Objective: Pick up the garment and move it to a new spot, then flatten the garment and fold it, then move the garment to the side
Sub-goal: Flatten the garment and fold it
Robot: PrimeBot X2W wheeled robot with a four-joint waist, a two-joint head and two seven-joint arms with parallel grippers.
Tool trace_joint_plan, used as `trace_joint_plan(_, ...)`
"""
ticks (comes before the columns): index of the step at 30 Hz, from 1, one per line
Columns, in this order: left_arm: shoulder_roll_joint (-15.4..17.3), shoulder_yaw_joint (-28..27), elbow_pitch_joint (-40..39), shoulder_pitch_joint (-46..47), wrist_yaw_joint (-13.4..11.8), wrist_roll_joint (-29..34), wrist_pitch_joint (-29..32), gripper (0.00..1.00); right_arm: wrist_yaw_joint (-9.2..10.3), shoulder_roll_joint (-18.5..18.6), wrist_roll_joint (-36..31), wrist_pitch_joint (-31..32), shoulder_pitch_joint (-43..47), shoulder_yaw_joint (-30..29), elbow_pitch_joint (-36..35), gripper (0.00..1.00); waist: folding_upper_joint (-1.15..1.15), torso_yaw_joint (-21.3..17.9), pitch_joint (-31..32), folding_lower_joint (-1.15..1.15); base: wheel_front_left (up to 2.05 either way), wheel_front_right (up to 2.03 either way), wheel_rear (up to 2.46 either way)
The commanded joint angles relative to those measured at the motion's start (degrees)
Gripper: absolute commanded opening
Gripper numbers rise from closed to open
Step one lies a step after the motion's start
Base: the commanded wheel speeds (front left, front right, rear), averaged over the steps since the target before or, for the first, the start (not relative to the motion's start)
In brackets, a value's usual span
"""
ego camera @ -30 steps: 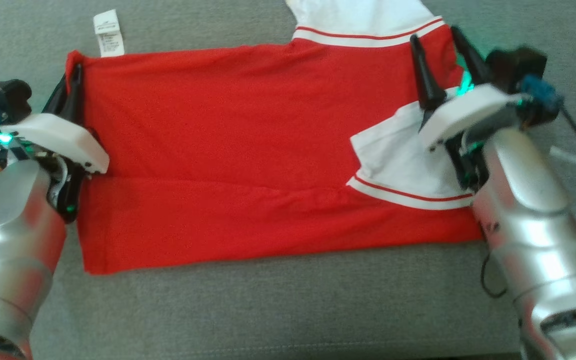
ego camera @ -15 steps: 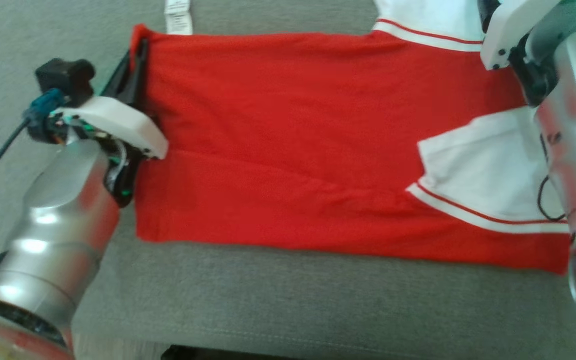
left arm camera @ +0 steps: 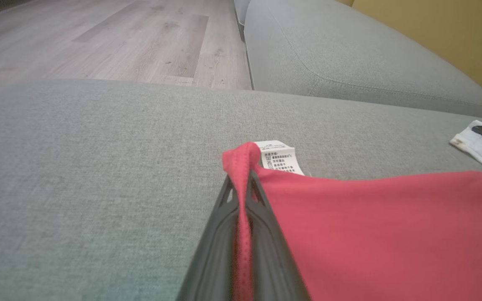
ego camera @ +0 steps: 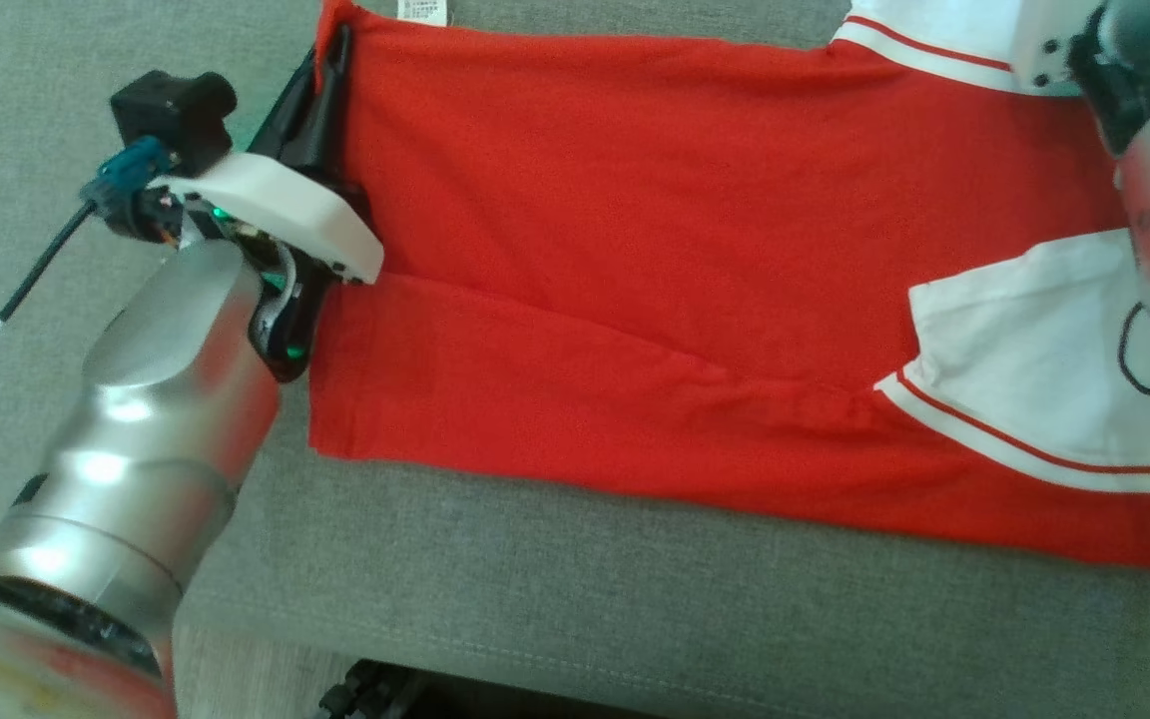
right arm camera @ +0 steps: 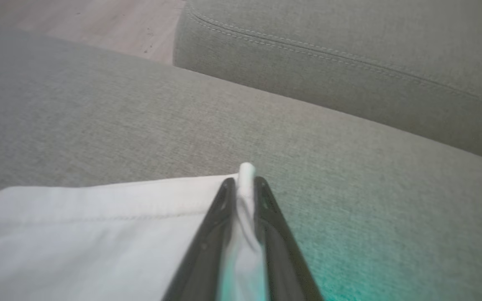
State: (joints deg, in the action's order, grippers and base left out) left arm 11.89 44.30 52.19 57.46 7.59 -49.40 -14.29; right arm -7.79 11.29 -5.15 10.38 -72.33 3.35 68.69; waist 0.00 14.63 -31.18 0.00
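- A grey woven sofa cushion [ego camera: 635, 619] is carrying everything. A second grey cushion [left arm camera: 349, 54] is sitting beyond it, with pale wood floor [left arm camera: 119, 37] and a yellow wall [left arm camera: 433, 33] showing behind.
- A thin black cable loop [ego camera: 1139, 350] by the right arm is showing in front of the garment's nearer white sleeve [ego camera: 1024, 350].
- The red knit garment with white, red-striped sleeves [ego camera: 635, 250] is lying spread across the cushion. It is mostly flat, with a long slanting crease running across its near half.
- The left gripper [left arm camera: 241, 184] is sitting at the garment's far left corner. Its two dark fingers are clenching the red hem, which is poking up between the tips.
- The right gripper [right arm camera: 246, 184] is reaching the far white sleeve, its fingers pinching a fold of white cloth.
- A white care label [left arm camera: 280, 156] is sticking out beside the pinched red corner; its print is coming out too small to read.
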Motion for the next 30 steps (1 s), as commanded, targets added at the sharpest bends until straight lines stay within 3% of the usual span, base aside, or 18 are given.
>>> trace_joint_plan(1,2.49,-2.48,-1.00,1.84,-0.10,0.48,-0.70,0.00,0.31,-1.62,-0.75,-0.76,0.00,0.59,-0.87,0.00,0.00,-0.15,-0.02,0.00,0.00,0.00,0.00)
trace_joint_plan(5,3.60,-8.10,-2.18,2.19,-0.25,3.58,-0.70,0.00,0.31,-1.22,-1.16,-9.82,-0.61,-1.75,-3.84,0.00,0.00,-0.92,0.00,0.00,0.00,0.00,0.00)
trace_joint_plan(8,4.26,-15.81,-5.50,0.29,-1.58,9.26,-0.70,0.00,0.31,-1.83,-1.25,-18.74,-0.13,-4.26,-5.29,0.00,0.00,-2.61,0.94,0.00,0.00,0.00,0.00)
trace_joint_plan(11,4.27,-20.61,-7.05,-2.97,-1.72,12.98,-0.71,0.00,0.31,-3.46,0.56,-23.20,1.47,-5.77,-5.36,0.00,0.00,-4.50,2.31,0.00,0.00,0.00,0.00)
trace_joint_plan(15,4.38,-26.63,-8.66,-7.36,-1.69,17.00,-0.71,0.00,0.31,-6.00,6.02,-25.22,5.40,-4.22,-8.40,0.00,0.00,-7.32,4.13,0.00,0.00,0.00,0.00)
trace_joint_plan(18,4.73,-32.93,-10.74,-11.97,-1.87,20.84,-0.71,0.00,0.31,-7.01,14.39,-25.34,13.99,1.31,-21.10,0.00,0.00,-10.36,5.97,0.00,0.00,0.00,0.00)
trace_joint_plan(24,3.48,-41.26,-14.66,-21.15,-2.20,26.57,-0.71,0.00,0.31,-4.98,26.43,-25.36,32.58,8.30,-38.57,0.00,0.00,-14.08,10.11,0.00,0.00,0.00,0.00)
trace_joint_plan(30,0.02,-47.15,-16.50,-30.27,-1.75,30.66,-0.71,0.00,0.31,-3.72,32.73,-25.37,47.70,11.54,-46.11,0.00,0.00,-15.94,14.21,0.00,0.00,0.00,0.00)
